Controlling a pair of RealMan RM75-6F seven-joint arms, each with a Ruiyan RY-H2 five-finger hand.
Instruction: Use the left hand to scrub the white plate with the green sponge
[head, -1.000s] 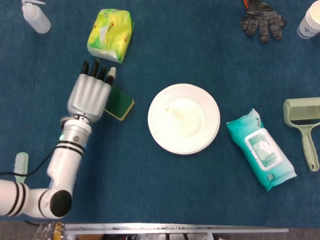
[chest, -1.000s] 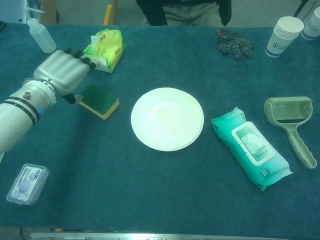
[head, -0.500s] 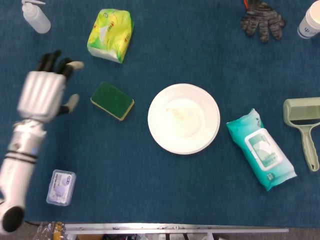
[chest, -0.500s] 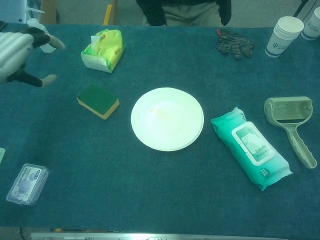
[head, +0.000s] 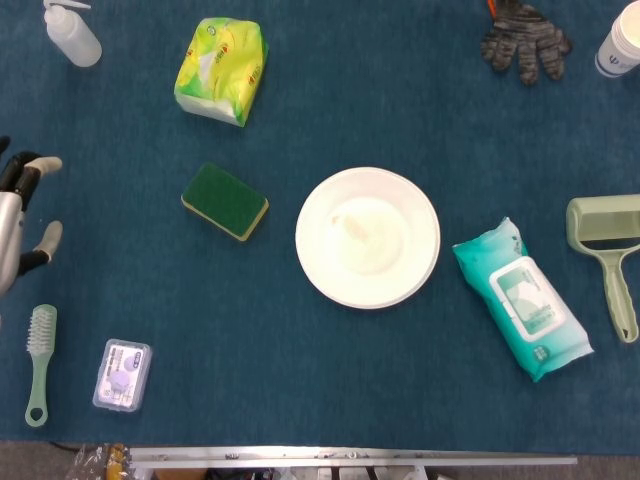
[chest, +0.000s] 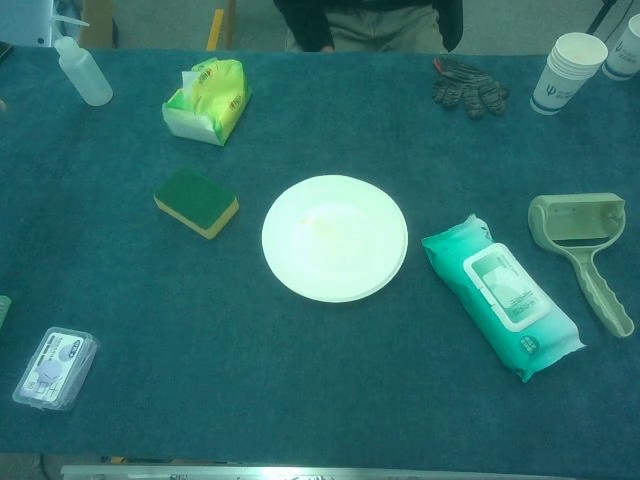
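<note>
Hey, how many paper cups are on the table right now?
2 visible stacks at the table's far right corner: a white paper cup stack with a blue logo, and another white cup beside it, cut off by the frame edge; more may sit beyond.

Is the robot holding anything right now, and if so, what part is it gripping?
Nothing is held. The left hand is at the table's left edge with fingers apart, well away from the green sponge, which lies on the table.

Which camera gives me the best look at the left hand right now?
The head view. The left hand shows only there, cut off at the left edge of the frame, fingers apart and holding nothing, well clear of the green sponge. The chest view shows nothing of it.
</note>
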